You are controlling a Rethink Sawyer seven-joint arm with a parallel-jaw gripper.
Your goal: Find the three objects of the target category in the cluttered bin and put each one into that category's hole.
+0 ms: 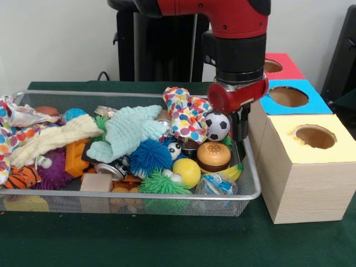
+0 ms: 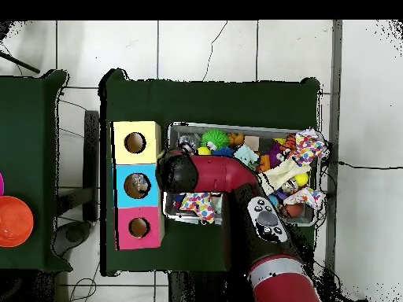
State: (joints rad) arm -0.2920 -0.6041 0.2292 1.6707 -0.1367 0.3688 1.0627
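Nearest in the front view sits the silver wire-mesh bin (image 1: 245, 192), piled with clutter: a green spiky ball (image 1: 161, 183), a yellow ball (image 1: 187, 171), a toy burger (image 1: 213, 155), a black-and-white soccer ball (image 1: 217, 126) and a mint knitted cloth (image 1: 129, 130). My gripper (image 1: 240, 127) hangs low at the bin's right end, just beside the wooden box with the yellow-topped hole (image 1: 315, 136); whether it is parted or closed, I cannot tell.

From overhead, my red arm (image 2: 216, 174) crosses the bin (image 2: 236, 126) toward the yellow (image 2: 134, 142), blue (image 2: 136, 185) and pink holes (image 2: 138, 227).
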